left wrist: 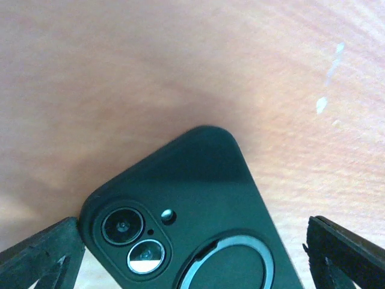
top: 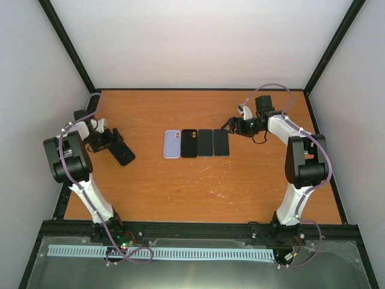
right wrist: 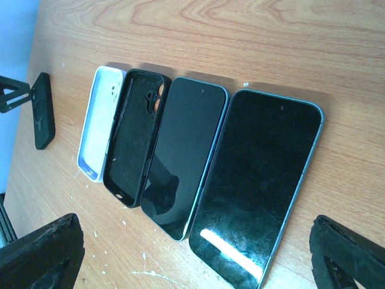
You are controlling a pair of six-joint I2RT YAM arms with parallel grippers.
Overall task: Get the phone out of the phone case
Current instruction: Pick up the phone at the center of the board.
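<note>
Wood table (top: 180, 186), cased phone (top: 124, 155) sits at left with left gripper (top: 112, 140) wide open straddling its camera end, right gripper (top: 231, 126) open, idle by the middle row (top: 197, 143); looks like pre-grasp, next needs jaws closing on its sides.

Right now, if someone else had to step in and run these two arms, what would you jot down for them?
Left gripper: open, fingers on either side of the camera end of a dark cased phone on the left of the table; not clamped.
Right gripper: open, empty, hovering by the right end of the middle row.
Row, left to right: white case and black case, both empty, then two bare phones, screens up.
Done, by the look of it: two phones are out of their cases.
Left: the dark phone still sits in its case and needs working out.
</note>
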